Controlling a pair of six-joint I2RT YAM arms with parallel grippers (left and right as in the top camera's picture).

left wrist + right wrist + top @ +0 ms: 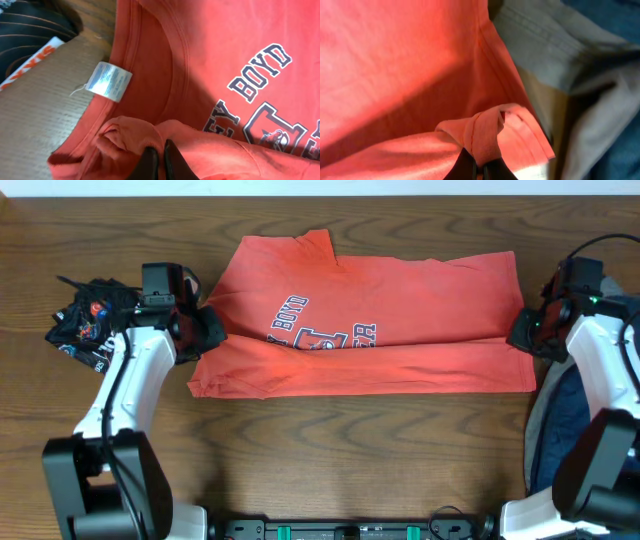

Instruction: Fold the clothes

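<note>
Coral-red T-shirt (370,320) is pinched at both ends. L gripper (160,162): jaws pressed together on a bunched fold of the shirt's cloth, right by the neckband. White care label (107,81) sits just past that, inside the collar, w/ bare table (45,115) showing off the shirt's left side. R gripper (480,167): jaws closed on a folded bit of the shirt's stitched hem edge, cloth humped up over the tips. Just off that edge of the shirt you've got a grey garment (545,45) and, beyond it, a navy garment (615,20). Can't tell if either touches the shirt.

From overhead: shirt lies fairly flat across the mid table, long side running L–R. Its near strip is folded up over the body, so the navy-and-white lettering (320,328) is cut off along the fold line. Your L gripper is at the shirt's left end, R gripper at its right end, both roughly level w/ the lettering. One corner of cloth pokes out on the shirt's far side, toward the left. Well off the shirt's left end sits a dark printed garment (85,320), bunched up and apart from the shirt.
</note>
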